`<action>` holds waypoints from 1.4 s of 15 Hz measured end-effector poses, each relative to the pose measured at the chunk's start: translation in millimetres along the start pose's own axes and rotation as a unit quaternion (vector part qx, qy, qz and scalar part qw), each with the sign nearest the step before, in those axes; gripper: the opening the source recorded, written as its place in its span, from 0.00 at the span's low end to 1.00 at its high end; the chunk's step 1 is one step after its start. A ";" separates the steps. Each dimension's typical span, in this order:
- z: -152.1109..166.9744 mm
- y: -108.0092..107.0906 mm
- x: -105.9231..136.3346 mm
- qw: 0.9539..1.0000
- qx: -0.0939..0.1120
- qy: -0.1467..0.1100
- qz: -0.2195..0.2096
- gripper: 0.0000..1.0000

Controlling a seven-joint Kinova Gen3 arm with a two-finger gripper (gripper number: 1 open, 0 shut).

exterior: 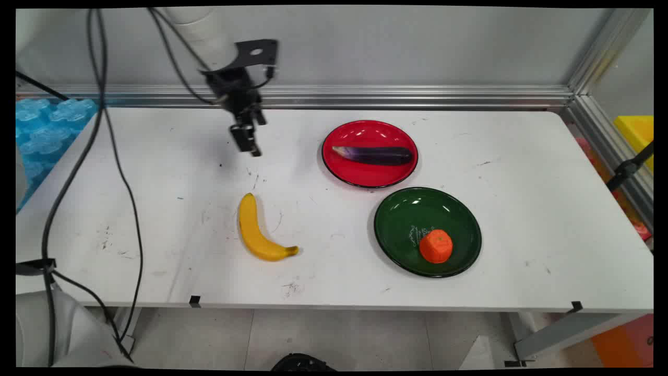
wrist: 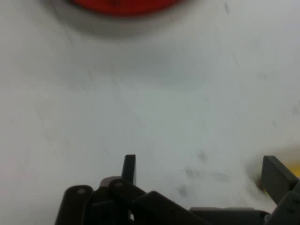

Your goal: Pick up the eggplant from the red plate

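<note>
Gripper empty, fingers spread, hovering beyond the banana; a skewed descent could nudge the banana aside.

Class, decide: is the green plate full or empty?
Not empty: the green plate holds one orange fruit near its front edge; the rest is bare.
</note>
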 end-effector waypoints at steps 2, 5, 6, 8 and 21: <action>9.6 -11.5 22.6 1.000 0.009 0.025 0.005 1.00; 24.2 -24.1 49.6 0.998 0.015 0.056 0.009 1.00; 29.9 -28.1 58.8 0.998 0.016 0.066 0.010 1.00; 40.5 -34.0 72.7 0.996 0.018 0.082 0.010 1.00; 121.9 -56.7 135.1 0.989 0.005 0.150 0.006 1.00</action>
